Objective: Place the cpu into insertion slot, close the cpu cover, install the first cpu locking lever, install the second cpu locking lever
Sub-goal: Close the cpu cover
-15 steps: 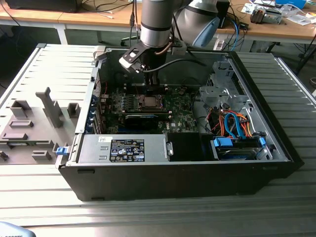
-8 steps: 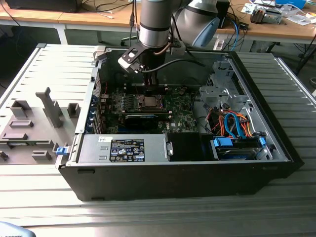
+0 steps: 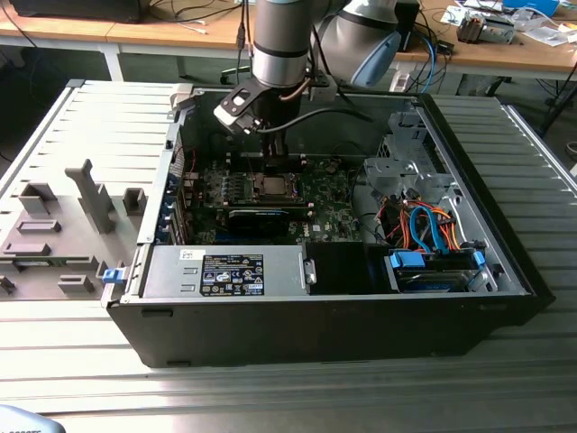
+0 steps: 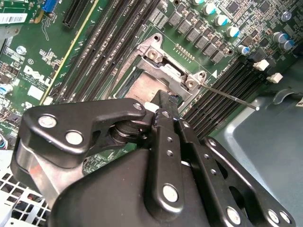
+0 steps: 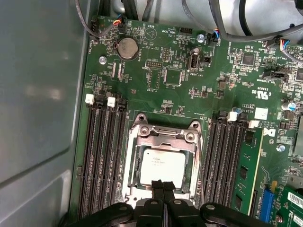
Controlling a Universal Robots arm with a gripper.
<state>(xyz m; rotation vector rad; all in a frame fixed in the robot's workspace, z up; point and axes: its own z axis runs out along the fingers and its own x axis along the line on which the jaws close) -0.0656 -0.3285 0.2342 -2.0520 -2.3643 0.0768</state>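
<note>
The cpu (image 5: 162, 163), a square chip with a silvery top, lies in the motherboard socket. The cpu cover (image 5: 163, 137), a silver metal frame, lies flat around it. My gripper (image 5: 163, 183) hangs shut right above the cover's edge, its two black fingers pressed together with nothing visible between them. In the second wrist view my gripper (image 4: 165, 101) hides part of the cpu (image 4: 141, 87) and the cover (image 4: 163, 71). A thin locking lever (image 4: 232, 97) sticks out sideways from the socket's corner. In the exterior view my gripper (image 3: 273, 161) points straight down onto the socket inside the open computer case (image 3: 315, 320).
Rows of black memory slots (image 5: 102, 156) flank the socket on both sides. A black graphics card (image 3: 257, 216) lies just in front of the socket. The power supply (image 3: 225, 271) and orange and blue cables (image 3: 424, 230) fill the front. A grey fixture tray (image 3: 63, 225) sits at the exterior view's left.
</note>
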